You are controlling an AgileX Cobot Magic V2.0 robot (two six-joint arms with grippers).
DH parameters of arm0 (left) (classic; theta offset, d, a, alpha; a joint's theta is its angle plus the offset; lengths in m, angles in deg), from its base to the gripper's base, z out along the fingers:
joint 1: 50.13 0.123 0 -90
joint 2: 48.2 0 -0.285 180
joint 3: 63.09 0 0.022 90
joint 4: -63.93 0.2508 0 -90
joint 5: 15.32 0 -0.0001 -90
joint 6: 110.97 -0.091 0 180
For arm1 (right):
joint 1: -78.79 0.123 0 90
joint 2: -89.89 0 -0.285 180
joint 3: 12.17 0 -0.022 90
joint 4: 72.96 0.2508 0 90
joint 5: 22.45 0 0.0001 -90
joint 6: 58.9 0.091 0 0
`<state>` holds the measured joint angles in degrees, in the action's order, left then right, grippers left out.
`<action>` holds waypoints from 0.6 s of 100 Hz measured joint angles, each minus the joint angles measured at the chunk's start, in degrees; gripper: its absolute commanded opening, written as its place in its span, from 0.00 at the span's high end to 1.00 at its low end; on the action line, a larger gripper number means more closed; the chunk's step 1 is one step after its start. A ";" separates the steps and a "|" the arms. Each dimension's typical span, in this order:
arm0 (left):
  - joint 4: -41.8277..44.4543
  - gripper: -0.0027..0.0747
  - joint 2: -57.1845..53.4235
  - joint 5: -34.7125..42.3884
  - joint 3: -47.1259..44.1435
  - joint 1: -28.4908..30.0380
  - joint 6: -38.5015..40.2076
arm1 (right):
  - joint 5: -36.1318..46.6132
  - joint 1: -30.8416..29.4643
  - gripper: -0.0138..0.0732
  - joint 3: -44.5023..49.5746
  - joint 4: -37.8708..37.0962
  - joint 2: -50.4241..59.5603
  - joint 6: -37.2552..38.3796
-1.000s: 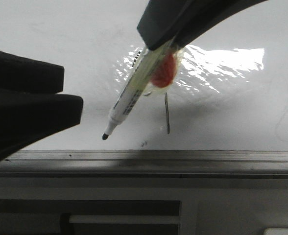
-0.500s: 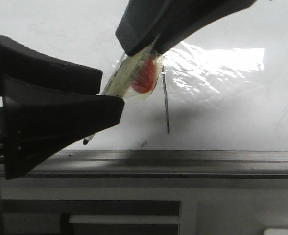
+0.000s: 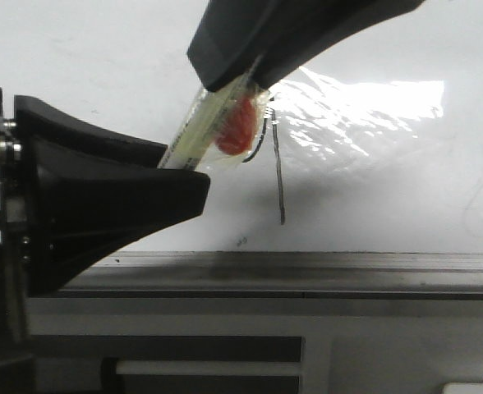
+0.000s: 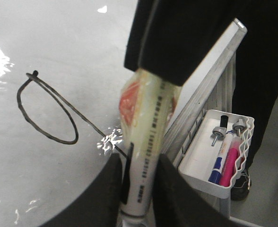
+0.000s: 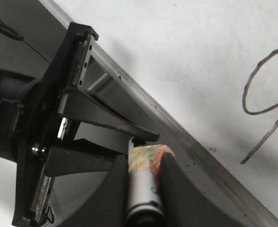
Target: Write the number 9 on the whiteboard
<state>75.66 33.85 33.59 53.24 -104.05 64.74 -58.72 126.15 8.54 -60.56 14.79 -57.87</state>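
The number 9 is drawn in thin black line on the whiteboard point(image 3: 102, 49); only its tail point(image 3: 280, 185) and part of its loop show in the front view. Loop and tail show in the left wrist view point(image 4: 89, 123) and the right wrist view point(image 5: 266, 135). My right gripper point(image 3: 233, 78) comes down from above, shut on the upper part of the pen point(image 3: 204, 123), which is wrapped in clear tape with a red patch. My left gripper point(image 3: 188, 168) reaches in from the left; its fingers point(image 4: 113, 189) close on both sides of the pen's lower barrel point(image 4: 151, 118). The pen tip is hidden.
A grey metal ledge point(image 3: 307, 267) runs along the board's lower edge, just below both grippers. A white wire tray point(image 4: 203, 175) holding a blue marker point(image 4: 217, 168) and a pink marker point(image 4: 231, 161) hangs beyond the board's edge.
My left gripper has moved right and come around the pen's lower end, covering its tip. My right gripper has shifted the pen left, off the 9's tail.
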 measured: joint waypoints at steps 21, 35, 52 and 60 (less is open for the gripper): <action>0.30 0.99 0.00 0.46 0.00 -0.09 -0.07 | 0.54 0.00 0.42 0.00 -0.23 0.00 0.12; -1.01 0.99 0.00 1.00 0.00 -0.09 2.36 | 1.92 0.00 0.28 0.00 -0.23 0.00 0.12; -11.06 0.99 0.00 0.58 0.00 -0.14 14.42 | 2.15 0.00 0.29 0.00 -0.23 0.00 0.12; -15.70 0.99 0.00 -1.50 0.26 -0.14 19.43 | 2.15 0.00 0.29 0.00 -0.23 0.00 0.12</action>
<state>59.96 33.85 32.10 53.50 -104.19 84.17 -56.58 126.15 8.54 -60.79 14.79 -57.74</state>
